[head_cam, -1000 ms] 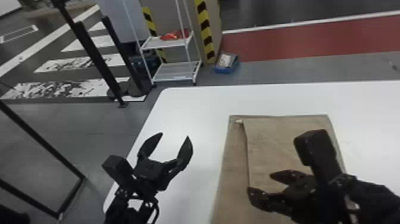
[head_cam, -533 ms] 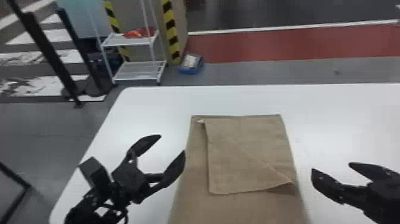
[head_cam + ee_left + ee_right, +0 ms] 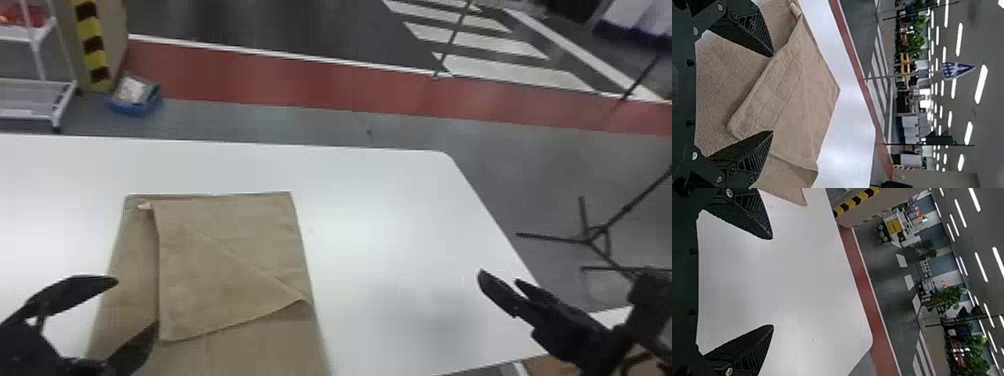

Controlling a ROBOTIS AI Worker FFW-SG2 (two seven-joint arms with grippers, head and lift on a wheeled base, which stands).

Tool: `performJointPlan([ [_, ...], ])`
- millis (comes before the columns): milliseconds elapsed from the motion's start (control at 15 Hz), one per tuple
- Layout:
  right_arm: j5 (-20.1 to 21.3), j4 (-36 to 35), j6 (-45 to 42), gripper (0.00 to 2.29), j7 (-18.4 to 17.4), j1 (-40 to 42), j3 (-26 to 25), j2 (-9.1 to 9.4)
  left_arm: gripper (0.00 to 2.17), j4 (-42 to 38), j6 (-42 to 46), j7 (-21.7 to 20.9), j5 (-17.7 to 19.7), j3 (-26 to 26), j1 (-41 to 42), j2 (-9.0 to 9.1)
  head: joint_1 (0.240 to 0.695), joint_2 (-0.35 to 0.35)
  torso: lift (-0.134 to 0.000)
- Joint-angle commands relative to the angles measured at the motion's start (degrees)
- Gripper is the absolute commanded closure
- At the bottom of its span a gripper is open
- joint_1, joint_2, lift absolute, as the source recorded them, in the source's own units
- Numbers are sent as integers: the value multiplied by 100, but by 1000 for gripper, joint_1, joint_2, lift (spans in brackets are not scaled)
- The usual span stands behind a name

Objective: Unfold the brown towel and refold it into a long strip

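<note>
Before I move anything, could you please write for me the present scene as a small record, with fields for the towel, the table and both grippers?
towel: brown, partly folded, not yet a long strip
flap: one layer folded over on top
label: small and pale, near the towel's far left corner
table: white, under the towel
left gripper: open, over the towel's left part
right gripper: open, over the table, right of the towel

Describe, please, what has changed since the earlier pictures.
The right gripper has moved rightward from above the towel to over the table beside it; the left gripper has moved right, over the towel's left side. The head view has turned right. Neither gripper has visibly taken hold of anything, and the towel stays folded over on itself.
</note>
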State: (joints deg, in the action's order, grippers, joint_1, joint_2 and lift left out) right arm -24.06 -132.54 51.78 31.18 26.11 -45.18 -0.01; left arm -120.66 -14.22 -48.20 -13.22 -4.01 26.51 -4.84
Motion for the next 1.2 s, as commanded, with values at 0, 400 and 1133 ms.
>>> performJointPlan([
  [0,-284,395,-32,80,37,-142,-729,6,211,-142,-156,-85,-401,155,21,0,695,-350,-123],
  [400,-600,958,161,83,169,-722,-1871,6,316,-151,-490,-630,-1587,1007,-277,-9,695,-350,-123],
  [1133,-960,1151,390,83,204,-880,-2003,-87,721,130,-561,-928,-1991,752,-313,-35,695,-350,-123],
])
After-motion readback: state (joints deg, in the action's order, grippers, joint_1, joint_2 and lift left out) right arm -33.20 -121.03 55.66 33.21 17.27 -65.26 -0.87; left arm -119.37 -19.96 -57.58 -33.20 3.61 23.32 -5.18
